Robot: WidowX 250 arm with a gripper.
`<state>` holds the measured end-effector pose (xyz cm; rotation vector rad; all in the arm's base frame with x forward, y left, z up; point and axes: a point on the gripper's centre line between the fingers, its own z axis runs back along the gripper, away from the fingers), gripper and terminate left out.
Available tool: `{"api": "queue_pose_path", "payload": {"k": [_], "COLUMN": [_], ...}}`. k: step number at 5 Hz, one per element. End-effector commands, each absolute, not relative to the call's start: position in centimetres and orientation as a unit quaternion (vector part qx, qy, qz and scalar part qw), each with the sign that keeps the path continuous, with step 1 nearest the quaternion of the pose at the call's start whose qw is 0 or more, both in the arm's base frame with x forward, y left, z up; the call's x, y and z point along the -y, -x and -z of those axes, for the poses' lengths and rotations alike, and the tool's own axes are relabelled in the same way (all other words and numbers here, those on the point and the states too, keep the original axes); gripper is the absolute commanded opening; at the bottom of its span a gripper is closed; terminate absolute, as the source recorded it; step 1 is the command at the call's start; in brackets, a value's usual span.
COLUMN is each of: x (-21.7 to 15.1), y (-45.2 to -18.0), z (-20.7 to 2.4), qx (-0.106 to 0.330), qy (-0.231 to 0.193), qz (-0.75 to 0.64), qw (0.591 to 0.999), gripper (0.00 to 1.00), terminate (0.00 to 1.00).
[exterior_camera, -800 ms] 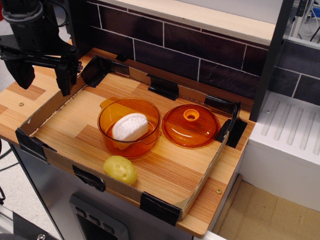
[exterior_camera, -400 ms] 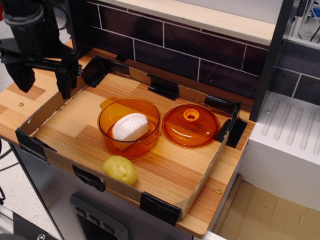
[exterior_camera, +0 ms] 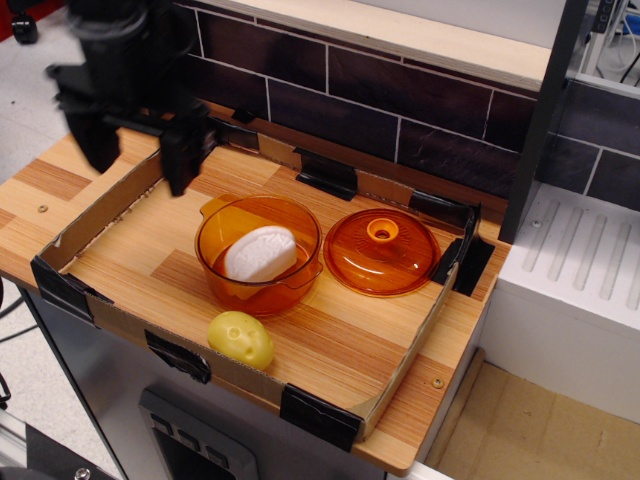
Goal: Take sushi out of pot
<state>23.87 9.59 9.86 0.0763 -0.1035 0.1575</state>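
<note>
Sushi point(exterior_camera: 260, 252) sits inside the pot point(exterior_camera: 258, 254) at worktop point(exterior_camera: 330, 335) centre; gripper point(exterior_camera: 135, 155) hovers at ten o'clock, fingers spread, holding nothing. Risk: a finger catches the pot rim and tips or drags it.

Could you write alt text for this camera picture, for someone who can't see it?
A white sushi toy sits inside a clear orange pot in a cardboard-edged wooden tray. A black robot tool hangs open and empty to the pot's upper left. An orange lid lies right of the pot, a yellow toy in front.
</note>
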Motion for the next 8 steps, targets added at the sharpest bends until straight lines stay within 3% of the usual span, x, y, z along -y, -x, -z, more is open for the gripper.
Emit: {"api": "queue_pose_path", "payload": {"k": [1, 4, 8], "x": [-6.1, -3.7, -2.8], "y": [-25.6, -26.5, -26.5], "z": [-11.2, -6.8, -3.2], "qx": [0.087, 0.088, 0.052], "qy": [-0.039, -0.063, -0.071], "qz": [0.005, 0.033, 0.020], "qw": [0.995, 0.994, 0.996], "gripper": [1.00, 1.00, 1.00], "terminate": [0.00, 0.00, 0.00]}}
